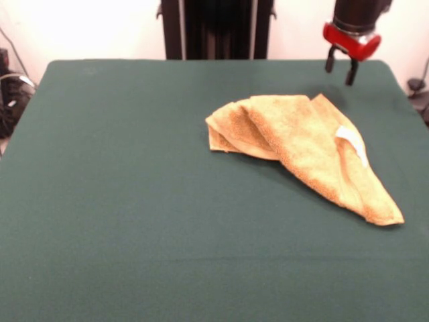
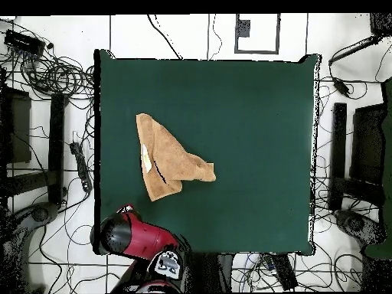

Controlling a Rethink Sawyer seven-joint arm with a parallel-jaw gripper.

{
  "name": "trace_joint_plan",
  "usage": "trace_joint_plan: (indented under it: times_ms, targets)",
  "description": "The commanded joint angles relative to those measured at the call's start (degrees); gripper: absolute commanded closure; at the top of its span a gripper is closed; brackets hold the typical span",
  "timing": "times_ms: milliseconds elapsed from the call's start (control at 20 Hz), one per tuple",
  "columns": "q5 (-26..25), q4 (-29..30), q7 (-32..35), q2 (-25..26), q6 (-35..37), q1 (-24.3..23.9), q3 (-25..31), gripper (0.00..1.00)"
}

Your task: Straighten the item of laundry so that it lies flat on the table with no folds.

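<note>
- The table (image 1: 120, 201) is covered in dark green cloth; pale floor strewn with black cables (image 2: 53, 73) surrounds it in the overhead view.
- Front view, right of centre: the orange-tan towel (image 1: 301, 144) lies folded over itself toward the table's right edge, its white tag (image 1: 350, 139) showing.
- Above the far right corner hangs the gripper (image 1: 340, 67), fingers parted, grasping nothing, apart from the towel.

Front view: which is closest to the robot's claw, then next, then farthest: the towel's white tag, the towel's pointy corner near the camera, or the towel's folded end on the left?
From the gripper:
1. White tag, just below it on the towel.
2. Folded end, off to the picture's left.
3. Pointy corner, nearest the camera.
</note>
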Motion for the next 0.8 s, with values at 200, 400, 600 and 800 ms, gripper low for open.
trace_joint_plan:
  times_ms: [200,400,600,800]
  targets:
    - [5.1,-5.8,11.8,1.1,6.6,1.8,0.2,0.00]
    - [4.6,-5.2,11.4,1.0,6.0,1.3,0.6,0.00]
    - [4.0,-5.2,10.7,0.8,6.5,0.8,0.1,0.00]
    - [3.7,-5.1,10.4,0.2,7.0,0.6,-0.1,0.00]
